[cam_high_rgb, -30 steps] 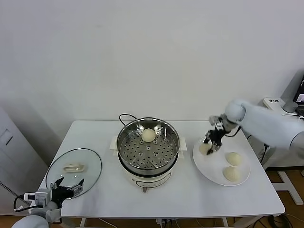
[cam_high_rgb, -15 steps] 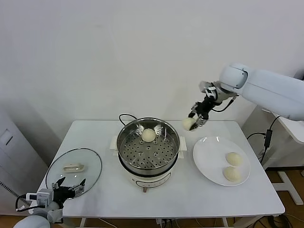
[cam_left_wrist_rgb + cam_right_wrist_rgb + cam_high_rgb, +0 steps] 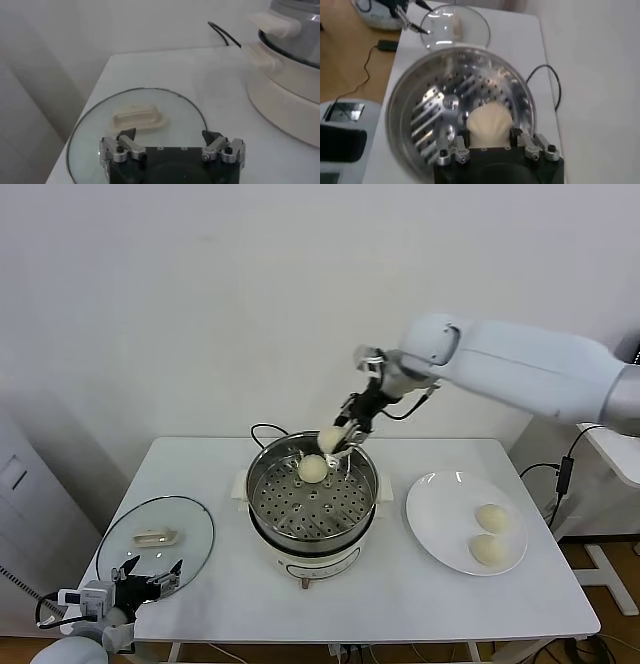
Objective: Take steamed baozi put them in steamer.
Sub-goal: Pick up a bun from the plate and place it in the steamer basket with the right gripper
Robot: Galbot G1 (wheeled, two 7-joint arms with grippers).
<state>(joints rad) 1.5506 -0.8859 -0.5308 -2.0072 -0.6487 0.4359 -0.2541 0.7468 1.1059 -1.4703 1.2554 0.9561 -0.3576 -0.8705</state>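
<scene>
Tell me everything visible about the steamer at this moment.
The steamer is a round, shiny steel pot with a perforated tray, on a white base with side handles and a black cord behind. It stands mid-table, lid off. One baozi lies at the tray's far side; the right gripper holds another baozi above the far rim.
</scene>
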